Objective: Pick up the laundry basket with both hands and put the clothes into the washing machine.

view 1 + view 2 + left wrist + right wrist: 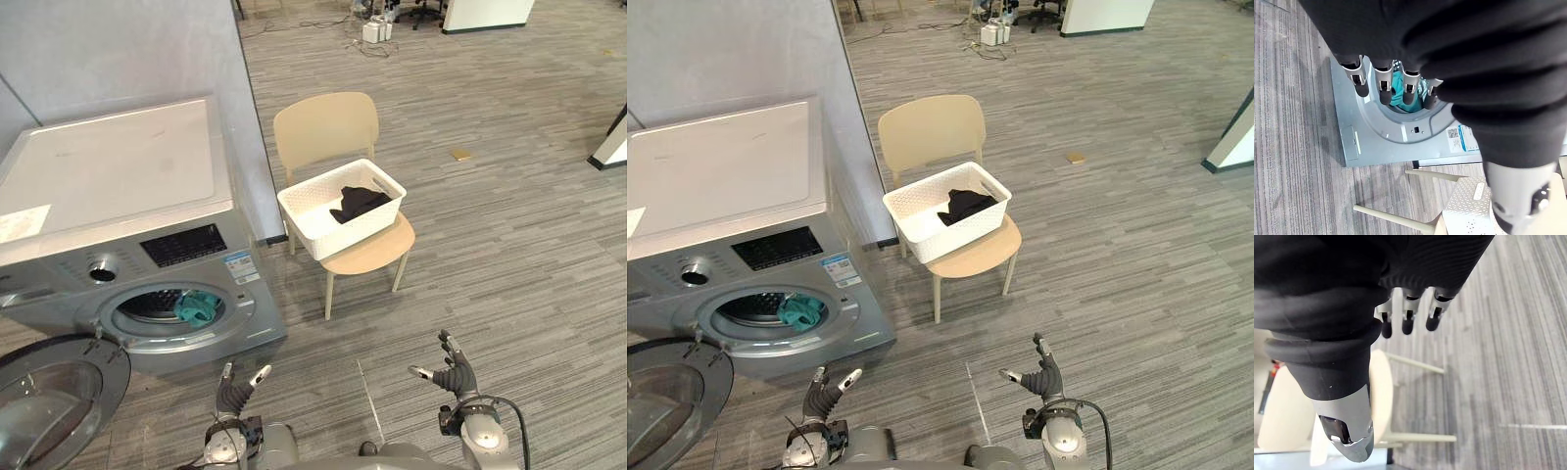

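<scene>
White perforated plastic laundry basket (343,231) sits at centre frame on the round seat of a pale beige moulded chair (326,127), not lifted, no hand near it. Inside it a crumpled black garment (359,202), heaped toward the front right corner; the rest of the basket bottom is hard to make out behind the front wall. Chair has thin beige legs, and the basket and seat partly hide its back legs. Left of the chair, filling the left half of the frame, is a silver-grey front-loading washing machine (108,166) with a flat pale top, a dark control panel and a knob. Its round glass-and-metal door (49,401) is swung open at lower left, cut off by the frame edge. In the drum opening is a bunched teal cloth (196,307); the drum behind it is dark and unclear. Grey partition wall (127,44) stands behind the machine at upper left. Grey wood-look plank floor (509,245) covers the right side. Left hand (234,394) at bottom centre-left, fingers straight and spread with the thumb out, holding nothing. Right hand (455,376) at bottom right, fingers loosely extended, thumb apart, also empty. Both are low in frame, well apart from the basket.
</scene>
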Robot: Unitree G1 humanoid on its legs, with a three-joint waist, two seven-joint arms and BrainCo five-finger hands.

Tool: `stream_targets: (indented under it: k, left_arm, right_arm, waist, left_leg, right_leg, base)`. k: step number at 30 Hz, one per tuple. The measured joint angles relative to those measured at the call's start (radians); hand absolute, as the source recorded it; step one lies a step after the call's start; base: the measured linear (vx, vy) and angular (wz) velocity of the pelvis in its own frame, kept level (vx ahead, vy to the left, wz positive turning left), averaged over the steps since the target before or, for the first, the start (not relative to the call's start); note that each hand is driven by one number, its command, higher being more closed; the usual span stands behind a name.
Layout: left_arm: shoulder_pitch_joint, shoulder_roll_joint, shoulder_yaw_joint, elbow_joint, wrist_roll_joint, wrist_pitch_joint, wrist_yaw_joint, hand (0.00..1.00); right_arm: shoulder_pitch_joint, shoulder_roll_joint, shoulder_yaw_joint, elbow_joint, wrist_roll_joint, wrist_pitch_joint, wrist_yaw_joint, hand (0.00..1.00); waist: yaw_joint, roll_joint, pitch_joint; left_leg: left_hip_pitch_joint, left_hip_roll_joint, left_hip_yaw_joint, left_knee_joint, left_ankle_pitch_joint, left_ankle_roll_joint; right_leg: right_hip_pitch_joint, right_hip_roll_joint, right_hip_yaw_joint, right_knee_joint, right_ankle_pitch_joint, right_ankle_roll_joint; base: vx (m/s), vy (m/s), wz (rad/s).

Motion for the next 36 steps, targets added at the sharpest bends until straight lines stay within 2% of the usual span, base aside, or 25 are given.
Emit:
stream_targets:
  k: [1,3,6,7,8,9,11,13,14,15,17,18,20,21,22,23,25,26,27,28,29,30,32,34,36]
  left_arm:
    - [0.000,0.003,0.000,0.000,0.000,0.000,0.000,0.00]
    - [-0.011,0.008,-0.010,0.002,0.000,0.003,-0.002,0.00]
    - [-0.015,0.010,-0.061,0.021,0.013,0.014,-0.019,0.00]
    - [-0.022,0.014,-0.084,0.020,0.027,0.015,-0.029,0.00]
    - [-0.029,0.019,-0.085,0.019,0.043,0.015,-0.028,0.00]
    - [-0.033,0.023,-0.085,0.019,0.047,0.015,-0.027,0.00]
    - [-0.049,0.039,-0.074,0.021,0.047,0.016,-0.026,0.00]
    - [-0.046,0.063,-0.066,0.024,0.047,0.016,-0.021,0.00]
    - [-0.040,0.081,-0.064,0.037,0.047,0.017,-0.018,0.00]
    - [-0.033,0.097,-0.058,0.055,0.048,0.019,-0.018,0.00]
    - [-0.011,0.062,-0.047,0.081,0.048,0.022,-0.018,0.00]
    - [-0.003,0.048,-0.040,0.082,0.048,0.022,-0.019,0.00]
    - [0.004,0.017,-0.017,0.082,0.046,0.022,-0.018,0.00]
    - [-0.007,0.015,-0.017,0.079,0.045,0.022,-0.019,0.00]
    - [-0.009,0.015,-0.018,0.076,0.045,0.021,-0.019,0.00]
    - [-0.011,0.012,-0.021,0.070,0.044,0.021,-0.021,0.00]
    - [-0.010,0.009,-0.020,0.033,0.034,0.017,-0.025,0.00]
    - [-0.011,0.009,-0.015,0.012,0.024,0.008,-0.026,0.00]
    - [-0.014,0.008,-0.011,0.002,0.019,0.003,-0.026,0.00]
    - [-0.021,0.007,0.005,-0.010,0.010,-0.005,-0.026,0.00]
    - [-0.022,0.006,0.010,-0.010,0.009,-0.005,-0.026,0.00]
    - [-0.010,0.006,0.021,-0.010,0.008,-0.005,-0.027,0.00]
    - [-0.006,0.021,0.034,-0.005,0.008,-0.003,-0.029,0.00]
    - [-0.006,0.021,0.028,0.002,0.010,0.002,-0.056,0.00]
    - [0.000,0.027,0.011,0.008,0.020,0.004,-0.072,0.00]
  right_arm:
    - [-0.003,0.008,-0.003,-0.009,0.000,0.000,0.000,0.00]
    - [-0.027,0.036,-0.003,-0.041,-0.001,0.000,-0.003,0.00]
    - [-0.082,0.041,0.009,-0.068,-0.006,-0.001,-0.014,0.00]
    - [-0.084,0.039,0.010,-0.084,-0.009,-0.003,-0.016,0.00]
    - [-0.080,0.039,0.013,-0.107,-0.020,-0.005,-0.016,0.00]
    - [-0.081,0.039,0.014,-0.117,-0.026,-0.005,-0.016,0.00]
    - [-0.085,0.038,0.012,-0.153,-0.034,-0.005,-0.016,0.00]
    - [-0.084,0.039,0.016,-0.179,-0.042,-0.005,-0.016,0.00]
    - [-0.084,0.041,0.018,-0.202,-0.043,-0.005,-0.016,0.00]
    - [-0.089,0.038,0.027,-0.210,-0.044,-0.008,-0.016,0.00]
    - [-0.099,0.008,0.042,-0.215,-0.043,-0.010,-0.016,0.00]
    - [-0.108,0.005,0.050,-0.219,-0.043,-0.013,-0.016,0.00]
    - [-0.133,0.001,0.071,-0.222,-0.043,-0.022,-0.015,0.00]
    - [-0.136,-0.005,0.083,-0.235,-0.042,-0.023,-0.015,0.00]
    - [-0.137,-0.010,0.083,-0.244,-0.042,-0.025,-0.018,0.00]
    - [-0.135,-0.014,0.082,-0.260,-0.042,-0.025,-0.021,0.00]
    - [-0.136,-0.045,0.063,-0.316,-0.043,-0.030,-0.029,0.00]
    - [-0.141,-0.062,0.048,-0.349,-0.043,-0.040,-0.037,0.00]
    - [-0.146,-0.065,0.042,-0.360,-0.043,-0.043,-0.037,0.00]
    - [-0.171,-0.066,0.032,-0.364,-0.044,-0.044,-0.038,0.00]
    - [-0.178,-0.068,0.030,-0.363,-0.044,-0.044,-0.039,0.00]
    - [-0.188,-0.072,0.030,-0.359,-0.046,-0.044,-0.038,0.00]
    - [-0.197,-0.033,0.036,-0.350,-0.075,-0.043,-0.038,0.00]
    - [-0.204,-0.031,0.028,-0.349,-0.122,-0.038,-0.036,0.00]
    - [-0.224,-0.031,0.021,-0.347,-0.146,-0.038,-0.034,0.00]
  waist:
    - [0.000,0.003,-0.004]
    - [0.004,-0.018,0.008]
    - [-0.005,-0.023,0.020]
    - [-0.006,-0.020,0.020]
    - [-0.005,-0.020,0.019]
    - [-0.004,-0.030,0.012]
    - [-0.003,-0.030,0.010]
    - [-0.002,-0.030,0.005]
    - [-0.002,-0.053,-0.007]
    - [-0.001,-0.079,-0.024]
    - [0.006,-0.022,-0.049]
    - [0.005,-0.020,-0.054]
    - [0.004,0.000,-0.040]
    - [0.004,0.002,-0.016]
    - [0.014,0.000,-0.002]
    - [0.024,-0.009,0.004]
    - [0.027,-0.011,0.005]
    - [0.031,-0.012,0.004]
    - [0.032,-0.012,0.004]
    - [0.048,-0.011,0.004]
    - [0.057,-0.009,0.002]
    - [0.061,-0.002,-0.007]
    - [0.054,-0.054,-0.012]
    - [0.057,-0.068,-0.013]
    - [0.053,-0.060,-0.016]
  left_leg:
    - [0.022,0.004,0.022,-0.046,-0.018,0.022]
    - [0.056,-0.006,0.035,-0.113,-0.020,0.006]
    - [0.118,-0.006,0.057,-0.154,-0.019,0.004]
    - [0.154,-0.006,0.057,-0.175,-0.019,0.004]
    - [0.164,-0.013,0.056,-0.183,-0.021,0.004]
    - [0.163,-0.017,0.056,-0.184,-0.023,0.005]
    - [0.152,0.014,0.023,-0.162,-0.037,-0.018]
    - [0.142,0.058,-0.003,-0.117,-0.057,-0.063]
    - [0.131,0.071,-0.017,-0.087,-0.073,-0.095]
    - [0.129,0.081,-0.026,-0.067,-0.086,-0.130]
    - [0.158,0.164,-0.032,-0.114,-0.066,-0.173]
    - [0.164,0.181,-0.032,-0.112,-0.051,-0.178]
    - [0.104,0.240,-0.074,0.020,0.008,-0.086]
    - [0.023,0.307,-0.068,0.206,0.109,0.085]
    - [-0.020,0.334,-0.065,0.299,0.130,0.118]
    - [-0.045,0.325,-0.047,0.367,0.106,0.094]
    - [-0.085,0.249,0.004,0.383,0.053,0.050]
    - [-0.104,0.171,0.042,0.321,0.027,0.027]
    - [-0.117,0.137,0.054,0.283,0.022,0.022]
    - [-0.136,0.062,0.071,0.166,0.023,0.020]
    - [-0.131,0.035,0.074,0.097,0.030,0.020]
    - [-0.105,0.004,0.089,-0.018,0.026,0.083]
    - [-0.078,-0.036,0.088,-0.060,0.024,0.085]
    - [-0.045,-0.058,0.079,-0.082,0.020,0.091]
    - [0.026,-0.070,0.053,-0.144,0.020,0.092]
  right_leg:
    - [-0.002,0.010,0.001,-0.002,-0.001,0.000]
    - [-0.015,0.012,0.011,0.018,-0.005,0.006]
    - [-0.041,-0.020,-0.062,0.166,-0.037,0.059]
    - [-0.062,-0.044,-0.107,0.244,-0.051,0.076]
    - [-0.092,-0.095,-0.151,0.337,-0.096,0.042]
    - [-0.112,-0.131,-0.162,0.373,-0.113,0.037]
    - [-0.153,-0.248,-0.159,0.408,-0.129,0.055]
    - [-0.155,-0.296,-0.124,0.345,-0.102,0.094]
    - [-0.135,-0.326,-0.099,0.255,-0.030,0.124]
    - [-0.113,-0.326,-0.088,0.190,-0.011,0.250]
    - [-0.101,-0.237,-0.109,0.172,-0.031,0.202]
    - [-0.101,-0.217,-0.108,0.173,-0.039,0.188]
    - [-0.081,-0.163,-0.113,0.171,-0.066,0.151]
    - [-0.027,-0.127,-0.119,0.144,-0.073,0.118]
    - [0.024,-0.111,-0.123,0.108,-0.074,0.100]
    - [0.059,-0.108,-0.126,0.078,-0.074,0.091]
    - [0.110,-0.113,-0.147,0.022,-0.072,0.086]
    - [0.131,-0.122,-0.158,-0.002,-0.072,0.086]
    - [0.138,-0.124,-0.164,-0.012,-0.072,0.087]
    - [0.148,-0.124,-0.168,-0.035,-0.071,0.088]
    - [0.153,-0.121,-0.167,-0.044,-0.070,0.090]
    - [0.172,-0.104,-0.165,-0.068,-0.067,0.096]
    - [0.185,-0.136,-0.172,-0.065,-0.067,0.103]
    - [0.174,-0.158,-0.171,0.029,-0.066,0.104]
    - [0.122,-0.183,-0.161,0.210,-0.072,0.115]
  base:
    - [0.18,-0.080,0.00]
    - [0.19,-0.090,-0.18]
    - [0.13,-0.051,-0.14]
    - [0.06,-0.037,0.12]
    - [0.06,-0.036,0.10]
    - [0.06,-0.080,0.14]
    - [0.09,-0.151,0.21]
    - [0.17,-0.299,0.22]
    - [0.26,-0.511,0.23]
    - [0.19,-0.399,0.13]
    - [0.22,-0.355,-0.19]
    - [0.30,-0.433,-0.38]
    - [0.24,-0.324,-0.21]
    - [0.26,-0.288,-0.01]
    - [0.32,-0.280,0.02]
    - [0.29,-0.178,0.08]
    - [0.27,-0.132,0.19]
    - [0.21,-0.048,0.23]
    - [0.32,-0.025,0.16]
    - [0.27,0.000,0.00]
    - [0.32,0.013,-0.09]
    - [0.23,0.036,0.08]
    - [0.36,0.063,0.37]
    - [0.36,0.090,0.37]
    - [0.33,0.040,0.39]
